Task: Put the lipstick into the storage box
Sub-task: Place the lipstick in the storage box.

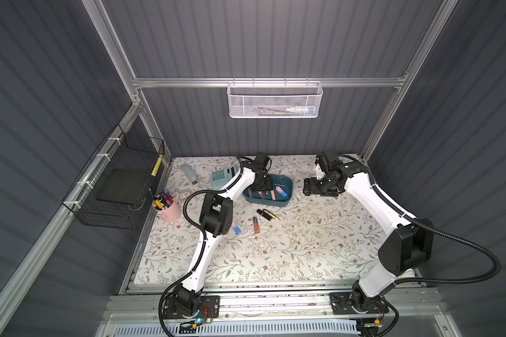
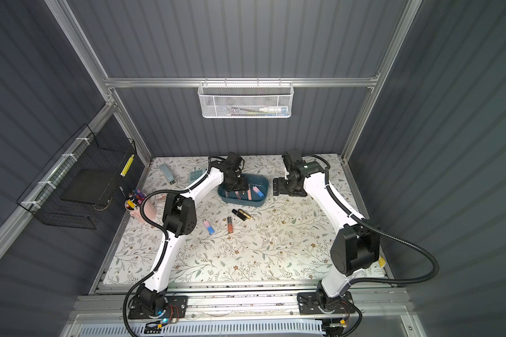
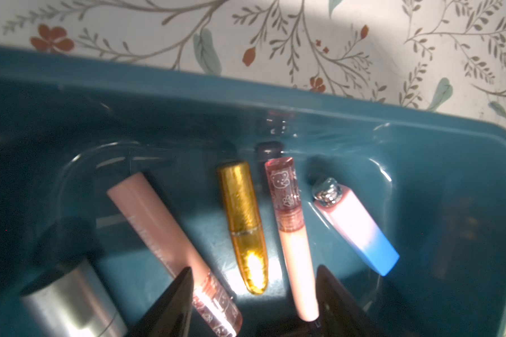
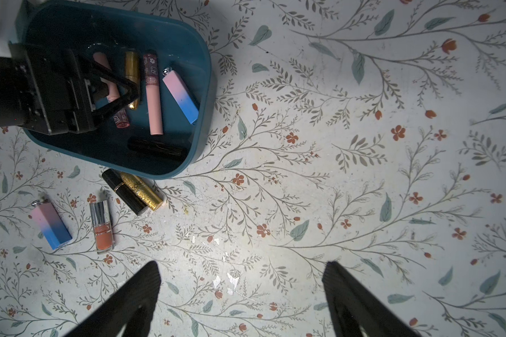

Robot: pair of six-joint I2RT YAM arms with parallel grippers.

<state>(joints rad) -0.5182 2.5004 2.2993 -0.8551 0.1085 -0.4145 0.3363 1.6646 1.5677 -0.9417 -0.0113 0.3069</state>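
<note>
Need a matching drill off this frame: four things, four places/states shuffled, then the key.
Things
1. left claw
2. right claw
3. orange-filled tube
4. storage box

Places/states
A. lying on the tablecloth, outside the box
B. open, above bare tablecloth
C. holds several lipsticks
D. open, over the box's inside

Pairs: 1-D; 2-B; 3-A; 4-C

Jaws are held apart on both arms.
Left gripper (image 3: 254, 268) is extended toward 1 o'clock, right gripper (image 4: 242, 264) toward 11 o'clock.
</note>
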